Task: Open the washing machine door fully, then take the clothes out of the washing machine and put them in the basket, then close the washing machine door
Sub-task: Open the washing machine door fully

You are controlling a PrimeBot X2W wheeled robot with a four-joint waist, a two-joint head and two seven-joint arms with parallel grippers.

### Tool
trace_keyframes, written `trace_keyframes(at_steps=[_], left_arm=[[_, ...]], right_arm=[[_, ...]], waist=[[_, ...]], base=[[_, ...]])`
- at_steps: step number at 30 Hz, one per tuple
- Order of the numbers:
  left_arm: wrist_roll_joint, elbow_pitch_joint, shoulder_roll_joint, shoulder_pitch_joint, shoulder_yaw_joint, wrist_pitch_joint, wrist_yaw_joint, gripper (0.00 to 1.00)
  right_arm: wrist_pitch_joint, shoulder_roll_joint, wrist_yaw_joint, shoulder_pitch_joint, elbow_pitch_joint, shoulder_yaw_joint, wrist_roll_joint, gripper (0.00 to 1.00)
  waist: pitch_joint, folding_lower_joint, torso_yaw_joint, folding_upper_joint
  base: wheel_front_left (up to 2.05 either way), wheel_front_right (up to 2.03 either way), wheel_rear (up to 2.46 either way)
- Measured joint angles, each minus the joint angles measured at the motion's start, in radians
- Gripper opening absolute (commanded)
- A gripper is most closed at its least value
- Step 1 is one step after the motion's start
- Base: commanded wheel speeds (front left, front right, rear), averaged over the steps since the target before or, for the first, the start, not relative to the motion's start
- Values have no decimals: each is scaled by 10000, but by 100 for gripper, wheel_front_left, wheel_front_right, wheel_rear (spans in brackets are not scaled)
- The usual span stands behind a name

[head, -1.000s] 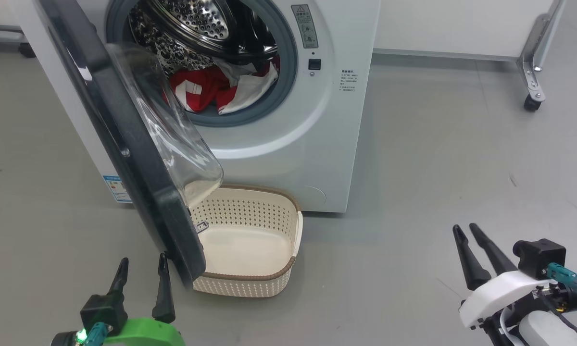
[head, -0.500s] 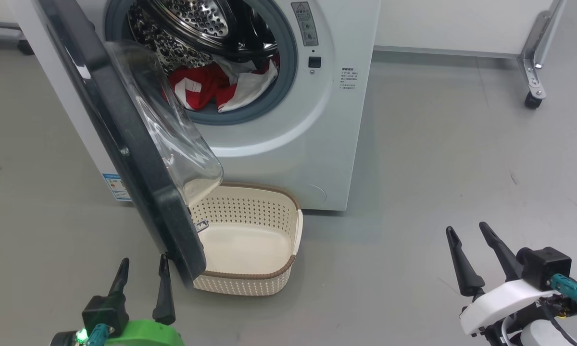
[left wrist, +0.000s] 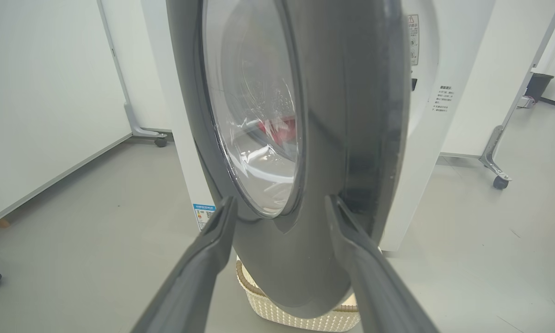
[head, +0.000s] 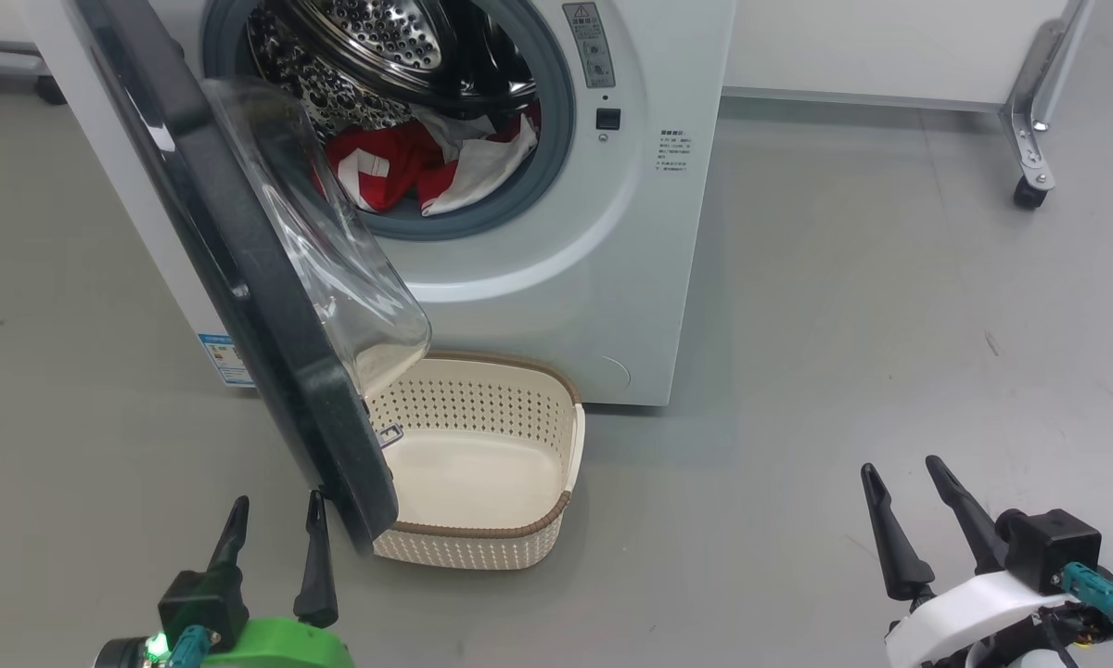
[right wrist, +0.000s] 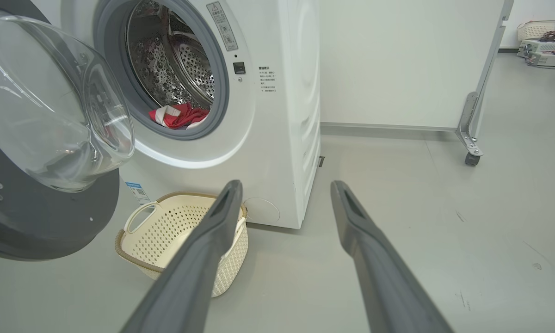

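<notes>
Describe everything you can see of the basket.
The basket is small, rectangular with rounded corners, cream plastic with perforated walls, a brown rim and a loop handle. It stands upright and empty on the grey floor, close before the washing machine, partly under the open door; contact with the door cannot be told.

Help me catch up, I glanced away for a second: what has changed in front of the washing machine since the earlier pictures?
The right gripper spread its fingers from about half open to wide open, holding nothing, then sank toward the bottom of the head view. The left gripper stayed open beside the lower edge of the washing machine door. The door, the red clothes and the empty basket did not move.
</notes>
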Motion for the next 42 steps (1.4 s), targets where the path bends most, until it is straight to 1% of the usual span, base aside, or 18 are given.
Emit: trace_keyframes(at_steps=[8, 29, 30, 31, 32, 42], left_arm=[[2, -40, 0, 6, 15, 0, -42, 100], [-2, -75, -2, 7, 23, 0, -75, 100], [-2, -73, -2, 7, 23, 0, -77, 88], [-33, -48, -2, 7, 8, -2, -140, 9], [-36, -25, -2, 7, -10, 0, -163, 0], [-61, -27, -6, 7, -19, 0, -176, 0]], right_arm=[[0, 242, 0, 222, -159, -186, -217, 100], [0, 489, 0, 537, -355, -454, -633, 100], [0, 502, 0, 544, -357, -456, -640, 100], [0, 510, 0, 557, -357, -458, -652, 100], [0, 520, 0, 571, -357, -460, -656, 100], [0, 591, 0, 793, -355, -596, -798, 100]], waist=[[18, 0, 26, 0], [145, 0, 95, 0], [141, 0, 96, 0], [136, 0, 96, 0], [130, 0, 95, 0], [94, 0, 146, 0]], base=[[0, 0, 0], [0, 0, 0], [0, 0, 0], [0, 0, 0], [0, 0, 0], [0, 0, 0]])
